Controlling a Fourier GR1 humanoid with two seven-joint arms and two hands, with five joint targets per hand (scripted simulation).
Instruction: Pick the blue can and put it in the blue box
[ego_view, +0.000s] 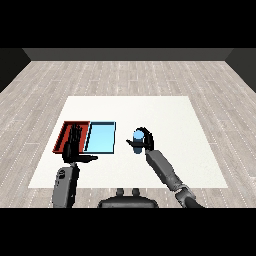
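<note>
A blue can (138, 138) stands upright right of the trays, with my right hand (147, 141) curled round it from behind and the right. Whether the can rests on the table or hangs just above it I cannot tell. The light blue tray (101, 138) lies left of the can, with nothing in it. My left hand (73, 145) hovers over the red tray (65, 132), fingers straight and thumb sticking out to the right, holding nothing.
The two trays lie side by side on the left part of the white table (165, 115). The table's front edge runs just below both forearms. Grey wooden floor surrounds the table.
</note>
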